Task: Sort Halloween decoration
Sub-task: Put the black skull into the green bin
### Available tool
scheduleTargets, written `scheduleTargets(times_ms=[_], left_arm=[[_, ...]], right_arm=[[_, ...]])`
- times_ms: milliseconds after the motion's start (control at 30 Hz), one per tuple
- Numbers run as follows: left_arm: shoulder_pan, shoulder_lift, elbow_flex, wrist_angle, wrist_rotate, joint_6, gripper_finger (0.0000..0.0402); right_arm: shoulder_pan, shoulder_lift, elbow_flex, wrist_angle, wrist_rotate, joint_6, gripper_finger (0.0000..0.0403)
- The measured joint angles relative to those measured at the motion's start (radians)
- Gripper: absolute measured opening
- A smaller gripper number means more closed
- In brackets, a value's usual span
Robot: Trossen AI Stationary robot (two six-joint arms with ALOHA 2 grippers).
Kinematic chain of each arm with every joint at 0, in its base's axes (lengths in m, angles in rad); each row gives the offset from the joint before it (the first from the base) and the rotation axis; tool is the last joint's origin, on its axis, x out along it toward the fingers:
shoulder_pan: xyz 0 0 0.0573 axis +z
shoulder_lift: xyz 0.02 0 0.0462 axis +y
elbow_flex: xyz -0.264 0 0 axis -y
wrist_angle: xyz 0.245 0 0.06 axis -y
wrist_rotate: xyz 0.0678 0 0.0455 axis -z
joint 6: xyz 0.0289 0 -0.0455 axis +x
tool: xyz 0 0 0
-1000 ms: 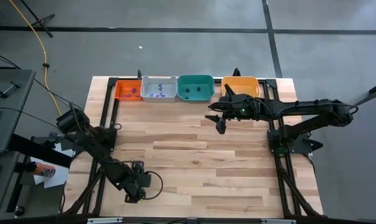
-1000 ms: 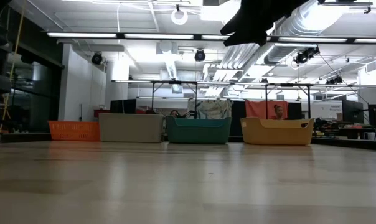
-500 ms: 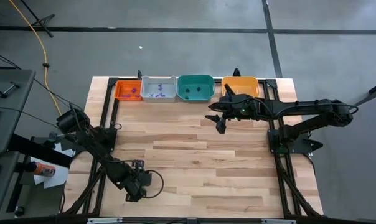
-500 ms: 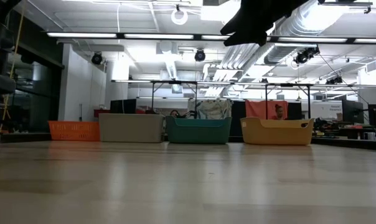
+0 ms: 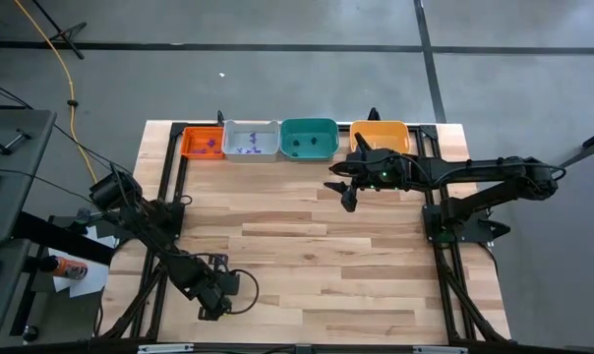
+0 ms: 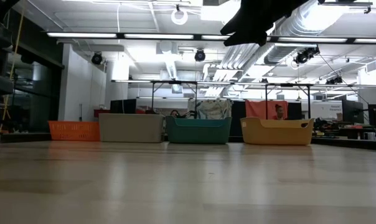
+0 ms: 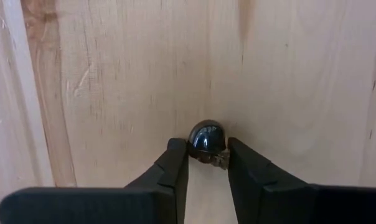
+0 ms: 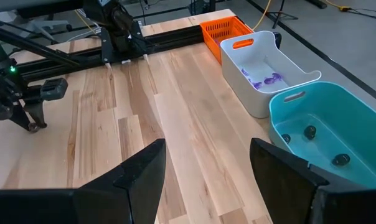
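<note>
Dark and glossy, the round trinket (image 7: 206, 137) lies on the wooden surface (image 7: 113, 93) pinched by the left gripper (image 7: 203, 155) fingers, so squeeze squarely before lifting, while the right gripper (image 5: 344, 189) waits spread near the teal tray (image 5: 309, 139).

Bright, even overhead light from ceiling strip lamps (image 6: 144, 35); soft shadows, glossy sheen on wooden table (image 6: 188, 180).
</note>
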Motion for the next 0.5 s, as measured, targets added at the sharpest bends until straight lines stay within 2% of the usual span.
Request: scheduleTargets(times_ms=[267, 500], left_arm=[[0.000, -0.013, -0.002, 0.003, -0.002, 0.001, 0.0071], [0.034, -0.116, -0.005, 0.020, -0.008, 0.063, 0.0072]], right_arm=[[0.000, 0.005, 0.000, 0.001, 0.000, 0.000, 0.0228], [0.000, 0.009, 0.000, 0.000, 0.000, -0.002, 0.0228]])
